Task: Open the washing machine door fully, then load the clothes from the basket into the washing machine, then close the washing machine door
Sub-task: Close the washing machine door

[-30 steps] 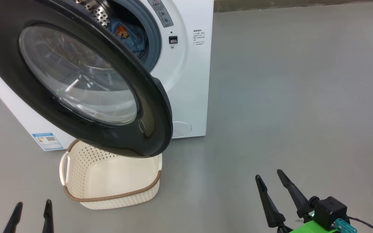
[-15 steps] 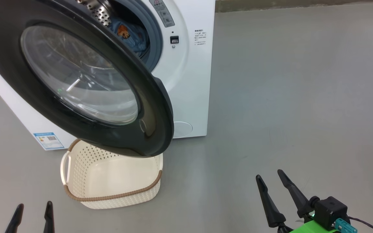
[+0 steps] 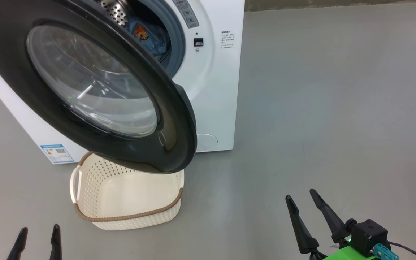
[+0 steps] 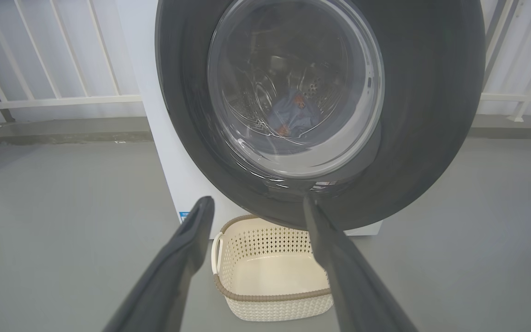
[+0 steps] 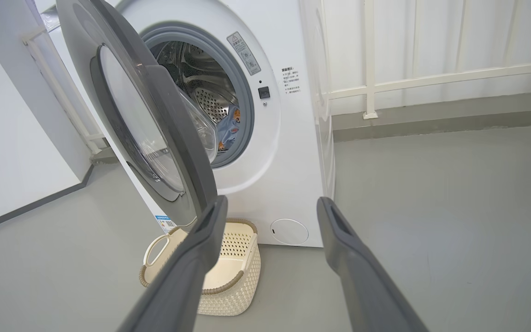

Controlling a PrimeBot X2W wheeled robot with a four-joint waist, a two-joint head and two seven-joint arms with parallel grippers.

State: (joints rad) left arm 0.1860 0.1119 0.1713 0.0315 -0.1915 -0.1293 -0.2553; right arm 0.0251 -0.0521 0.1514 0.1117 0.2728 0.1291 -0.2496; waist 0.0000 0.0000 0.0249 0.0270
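Loading done, by the look of it: the clothes (image 3: 146, 38) bundled inside the drum up at eleven o'clock in the head view, blue fabric with an orange bear peeking past the grey seal. The basket (image 3: 128, 217) bare inside, parked on the floor (image 3: 338, 108) at seven o'clock, tucked under the lower edge of the washing machine door (image 3: 173, 119). Door swung well out from the washing machine (image 3: 215, 90), glass bulge filling ten o'clock. Left gripper (image 3: 38, 228) low at seven o'clock, jaws parted a moderate way, nothing between them; right gripper (image 3: 300, 194) at five o'clock, likewise parted and empty, well apart from the door's free edge. Now the risks, judging ahead. Closing probably the one step left, and a push landed on the curved glass rather than the black ring likely to skid off. Glossy ring too, so slippery for thin fingertips. Too soft a shove, and no latch, door bouncing back ajar. Worth watching the fabric by the seal at the drum's six o'clock: any fold draped over the rubber liable to get pinched and block the catch. Basket right beneath the door's sweep, and cannot tell whether clear of it; a low arm swinging in from five o'clock apt to clip the brown rim and knock it aside.
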